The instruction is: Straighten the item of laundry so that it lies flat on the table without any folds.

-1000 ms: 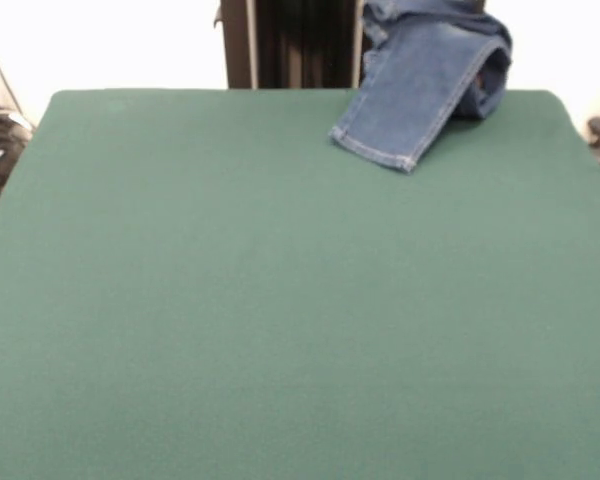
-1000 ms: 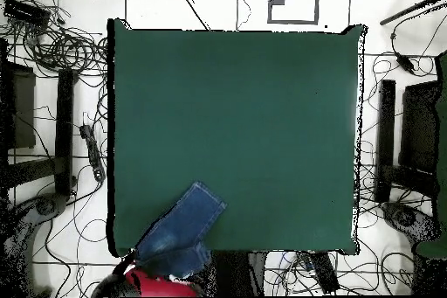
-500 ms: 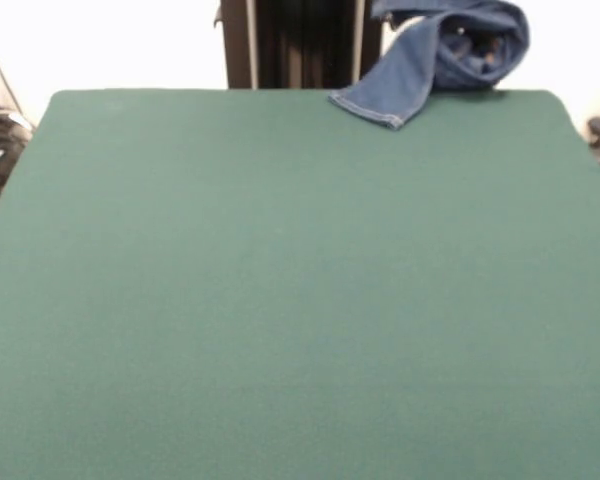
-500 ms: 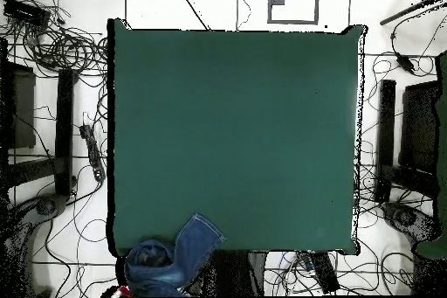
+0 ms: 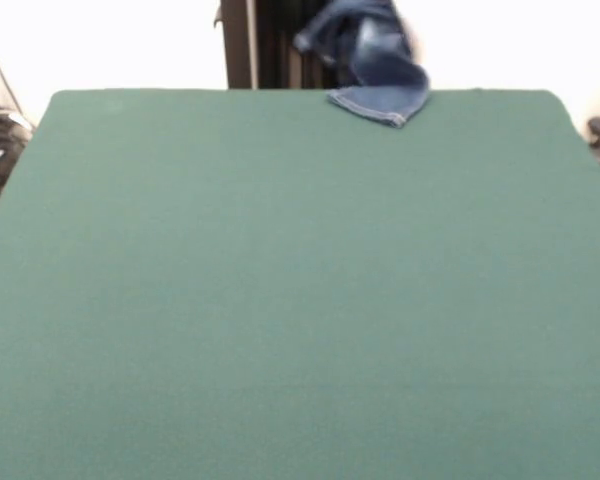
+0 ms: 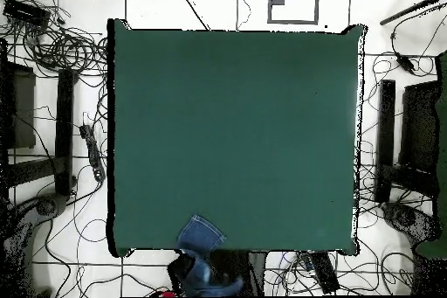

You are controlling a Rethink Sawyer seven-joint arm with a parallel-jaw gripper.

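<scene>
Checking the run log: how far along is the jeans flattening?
Done: nothing visibly. In hand: the jeans hang bunched past the table's far edge, only a hemmed leg end resting on the green top; gripper not visible. Left: bring them fully onto the table, spread both legs, remove folds.

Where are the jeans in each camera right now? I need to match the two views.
Front view: the jeans are at the top, right of centre, with one hemmed leg end on the far edge of the table and the rest bunched above and beyond it.
Overhead view: the jeans are at the bottom, left of centre, with the leg end on the table and the rest hanging past its bottom edge.
Shared landmark: the pale stitched hem lying just inside that table edge.
</scene>
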